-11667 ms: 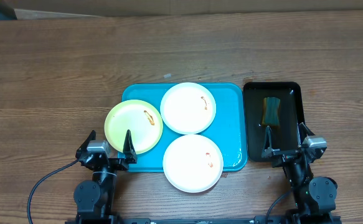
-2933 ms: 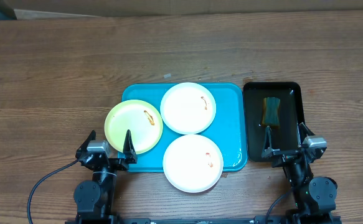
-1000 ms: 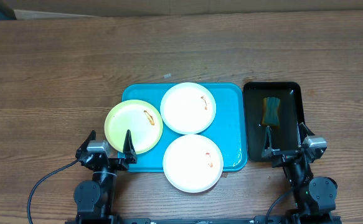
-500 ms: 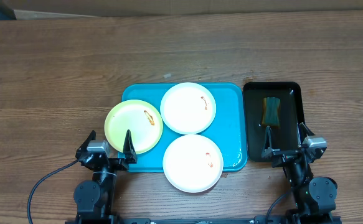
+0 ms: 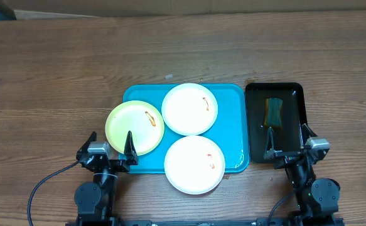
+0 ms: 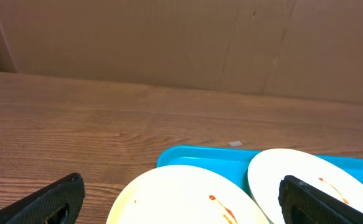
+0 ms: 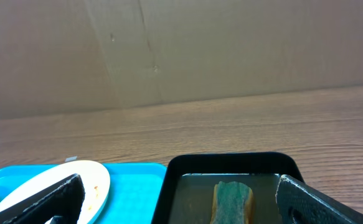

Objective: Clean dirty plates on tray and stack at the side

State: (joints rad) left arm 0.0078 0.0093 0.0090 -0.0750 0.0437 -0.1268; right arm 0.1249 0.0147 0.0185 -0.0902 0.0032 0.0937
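Three plates [image 5: 186,116], all on turquoise tray [image 5: 233,97]. Likely light, stiff, thin, slick-faced. They lie flat, so only rim offers a pinch, best where an edge overhangs the tray. Yellow-green plate [image 5: 135,127] juts past left rim, near white plate [image 5: 194,164] past front rim, far white plate [image 5: 189,103] sits wholly inside. Each bears small orange-red smear. Sponge [image 5: 274,111] lies in black tray [image 5: 296,91] just right. Left gripper [image 5: 111,139] and right gripper [image 5: 287,135] both gape wide, empty, at near edge of table [image 5: 57,75].
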